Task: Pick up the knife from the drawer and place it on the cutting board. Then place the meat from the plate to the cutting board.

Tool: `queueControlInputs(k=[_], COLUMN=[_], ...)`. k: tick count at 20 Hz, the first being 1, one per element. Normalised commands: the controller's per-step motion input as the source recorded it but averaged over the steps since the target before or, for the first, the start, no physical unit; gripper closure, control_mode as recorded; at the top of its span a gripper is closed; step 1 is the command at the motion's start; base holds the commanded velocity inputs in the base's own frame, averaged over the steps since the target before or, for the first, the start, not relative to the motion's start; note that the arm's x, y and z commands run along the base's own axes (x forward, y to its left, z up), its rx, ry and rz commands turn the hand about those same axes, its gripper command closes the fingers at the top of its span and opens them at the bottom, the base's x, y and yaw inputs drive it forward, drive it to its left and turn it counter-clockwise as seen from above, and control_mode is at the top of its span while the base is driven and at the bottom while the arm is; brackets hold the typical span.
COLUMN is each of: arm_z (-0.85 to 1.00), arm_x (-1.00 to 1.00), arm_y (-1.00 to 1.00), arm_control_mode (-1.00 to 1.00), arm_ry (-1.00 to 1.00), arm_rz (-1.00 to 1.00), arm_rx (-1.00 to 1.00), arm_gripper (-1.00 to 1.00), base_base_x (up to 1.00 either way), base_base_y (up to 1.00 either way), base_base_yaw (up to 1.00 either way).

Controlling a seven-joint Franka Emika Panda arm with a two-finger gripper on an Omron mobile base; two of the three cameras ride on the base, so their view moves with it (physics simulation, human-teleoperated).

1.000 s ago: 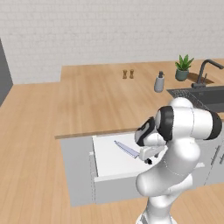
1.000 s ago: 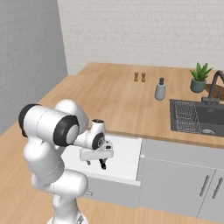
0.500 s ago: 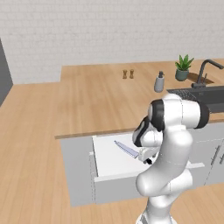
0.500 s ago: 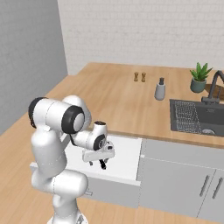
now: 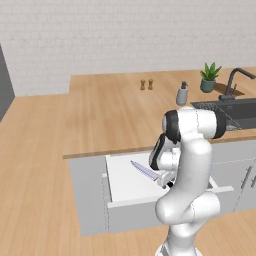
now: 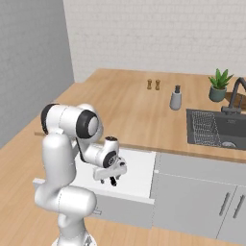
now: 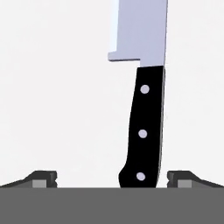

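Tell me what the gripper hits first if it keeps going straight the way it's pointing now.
Most likely the knife: in the hand view its black handle lies between the open gripper fingertips, flat on the white floor of the drawer. How much gap remains above the handle is hard to judge.

Kitchen interior, rendered. White brick wall [image 5: 125,35] along the far side; plain grey wall [image 6: 29,62] at one end. L-shaped wooden bench [image 5: 115,115], light oak tone, over pale grey cabinets [image 6: 202,202] with slim bar handles. Dark sink [image 6: 216,127] with black tap [image 5: 234,80] set into the bench near its far corner. Wooden floor [image 5: 30,220] of like tone. Even, soft lighting.
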Motion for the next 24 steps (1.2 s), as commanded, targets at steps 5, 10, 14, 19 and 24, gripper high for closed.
queueControlInputs(k=[5,10,14,19,24], arm_z=[-0.15,-0.22,-0.39,-0.36,-0.24], arm_x=[0.19,0.04,0.00,-0.09,-0.18], arm_y=[-0.08,-0.04,-0.01,0.00,0.00], arm_control_mode=[-1.00,-1.00,-1.00,-1.00,-1.00], arm_ry=[-0.02,-0.01,0.00,0.00,-0.01], arm_rz=[0.02,0.01,0.02,0.00,0.01], arm_rx=[0.01,0.00,0.00,0.00,0.00], arm_gripper=[-1.00,-1.00,-1.00,1.00,1.00], base_base_x=[0.00,0.00,0.00,0.00,0.00], base_base_y=[0.00,0.00,0.00,0.00,0.00], base_base_yaw=[0.00,0.00,0.00,0.00,0.00])
